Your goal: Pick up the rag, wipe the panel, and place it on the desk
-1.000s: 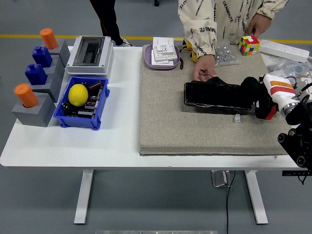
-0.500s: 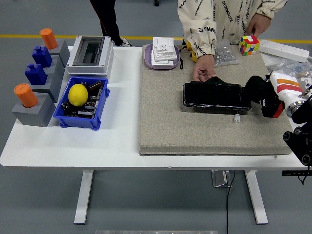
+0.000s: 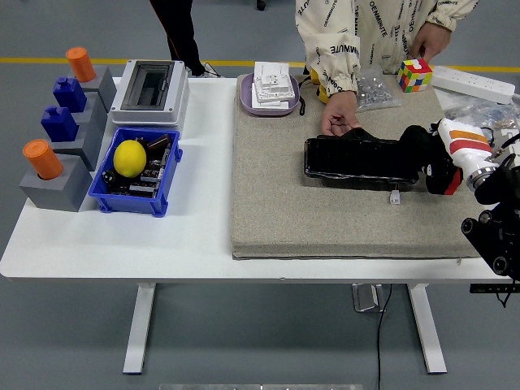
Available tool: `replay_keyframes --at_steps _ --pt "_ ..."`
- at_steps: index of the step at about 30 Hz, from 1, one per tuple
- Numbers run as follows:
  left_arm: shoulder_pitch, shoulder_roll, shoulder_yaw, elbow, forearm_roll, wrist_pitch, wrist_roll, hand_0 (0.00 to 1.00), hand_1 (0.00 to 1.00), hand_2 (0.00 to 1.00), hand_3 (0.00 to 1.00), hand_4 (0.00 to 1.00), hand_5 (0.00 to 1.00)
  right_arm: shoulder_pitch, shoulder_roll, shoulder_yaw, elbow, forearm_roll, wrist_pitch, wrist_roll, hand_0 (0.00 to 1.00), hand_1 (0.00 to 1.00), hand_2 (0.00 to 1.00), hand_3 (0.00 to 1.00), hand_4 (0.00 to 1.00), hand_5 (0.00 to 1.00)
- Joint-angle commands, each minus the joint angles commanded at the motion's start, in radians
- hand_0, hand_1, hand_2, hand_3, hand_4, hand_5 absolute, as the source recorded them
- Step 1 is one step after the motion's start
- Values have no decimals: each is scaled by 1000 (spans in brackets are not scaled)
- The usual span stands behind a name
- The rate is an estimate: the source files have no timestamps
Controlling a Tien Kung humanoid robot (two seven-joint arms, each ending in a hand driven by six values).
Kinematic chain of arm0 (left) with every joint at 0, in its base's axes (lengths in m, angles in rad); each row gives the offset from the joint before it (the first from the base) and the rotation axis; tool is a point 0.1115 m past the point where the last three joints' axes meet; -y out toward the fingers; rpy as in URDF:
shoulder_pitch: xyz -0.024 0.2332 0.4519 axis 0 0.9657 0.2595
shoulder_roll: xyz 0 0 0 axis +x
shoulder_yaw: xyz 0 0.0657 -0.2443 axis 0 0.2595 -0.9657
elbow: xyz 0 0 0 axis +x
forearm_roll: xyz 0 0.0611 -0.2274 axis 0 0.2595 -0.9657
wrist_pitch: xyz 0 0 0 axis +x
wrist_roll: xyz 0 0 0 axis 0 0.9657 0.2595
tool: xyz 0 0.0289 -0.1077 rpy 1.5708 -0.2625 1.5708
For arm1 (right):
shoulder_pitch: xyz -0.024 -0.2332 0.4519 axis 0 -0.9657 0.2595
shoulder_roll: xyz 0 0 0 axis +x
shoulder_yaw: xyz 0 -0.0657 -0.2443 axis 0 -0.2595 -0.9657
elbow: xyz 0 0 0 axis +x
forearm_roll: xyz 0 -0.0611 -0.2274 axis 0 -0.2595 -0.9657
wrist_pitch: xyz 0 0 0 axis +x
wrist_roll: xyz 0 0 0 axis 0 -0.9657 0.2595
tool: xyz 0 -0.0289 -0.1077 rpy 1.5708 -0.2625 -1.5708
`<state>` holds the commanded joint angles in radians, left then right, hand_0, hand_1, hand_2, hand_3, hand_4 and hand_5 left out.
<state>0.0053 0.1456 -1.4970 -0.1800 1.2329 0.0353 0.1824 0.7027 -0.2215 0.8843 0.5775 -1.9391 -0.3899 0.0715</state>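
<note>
The white table (image 3: 122, 248) stands on a grey floor, its near edge bare; a yellow line runs across the floor beyond the far side. A grey felt mat (image 3: 325, 211) covers the right half of the tabletop. At the right edge the right hand (image 3: 431, 158) reaches in over the mat — its dark fingers seem bunched against the right end of the black panel (image 3: 357, 160), but whether a rag sits under them I cannot tell, black on black. The panel lies flat across the mat's middle. A person's hand (image 3: 338, 114) rests at its far edge, fingers curled against it. To the left sit a blue bin (image 3: 166, 175) holding a lemon (image 3: 129, 158), and grey blocks (image 3: 61, 183). Farther back — a Rubik's cube (image 3: 414, 74). The person's upper body is cut off at the top.
</note>
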Motion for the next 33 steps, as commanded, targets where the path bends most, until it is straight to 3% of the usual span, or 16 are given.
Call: replay_keyframes --at_steps 33 --pt "2 5 5 0 1 1 1 642 692 734 565 597 469 35 114 -79 11 9 -2 0 203 320 392 392 970 9"
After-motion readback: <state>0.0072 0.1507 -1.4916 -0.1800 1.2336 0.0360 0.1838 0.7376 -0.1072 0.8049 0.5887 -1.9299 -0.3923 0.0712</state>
